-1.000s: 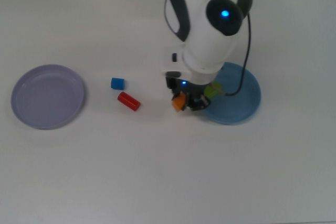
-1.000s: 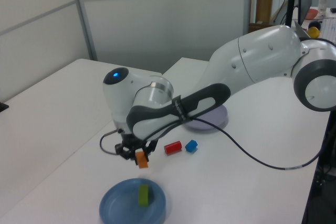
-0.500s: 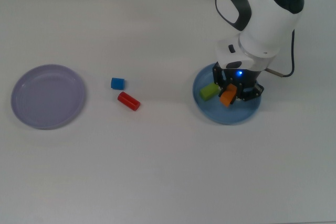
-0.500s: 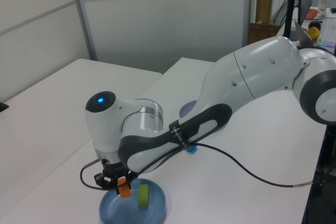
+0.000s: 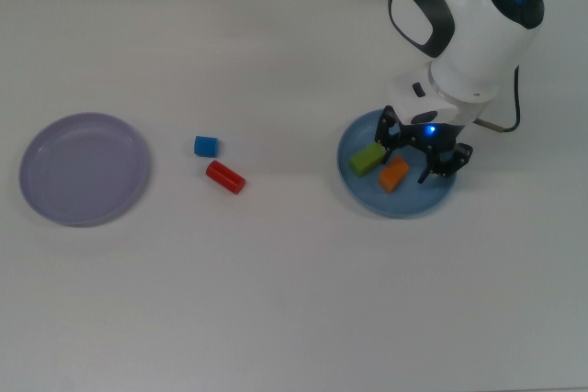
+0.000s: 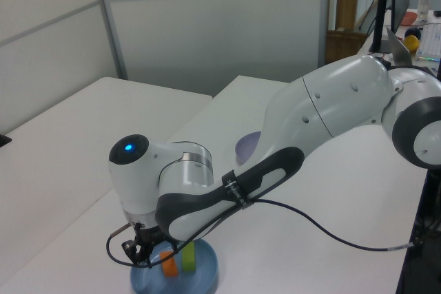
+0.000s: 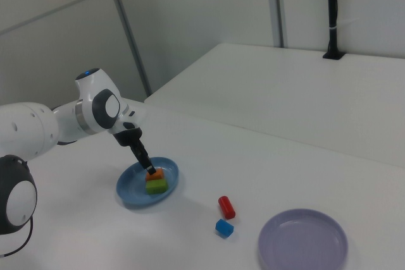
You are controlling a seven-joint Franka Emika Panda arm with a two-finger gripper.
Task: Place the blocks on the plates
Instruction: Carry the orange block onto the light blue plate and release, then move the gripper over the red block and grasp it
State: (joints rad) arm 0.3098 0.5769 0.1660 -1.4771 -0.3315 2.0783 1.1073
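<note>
Light blue plate (image 5: 439,199) holds the green block (image 5: 367,159) and orange block (image 5: 394,173). Gripper (image 5: 418,159) stands released over the orange block. Red bar (image 5: 225,177) and blue cube (image 5: 206,146) lie well to the top view's left, the bar's long axis diagonal.

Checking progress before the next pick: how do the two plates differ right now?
The blue plate holds two blocks, a green block and an orange block; the purple plate holds none. The gripper is over the blue plate, with the purple plate far off at the top view's left. Both are round, shallow and look the same size.
</note>
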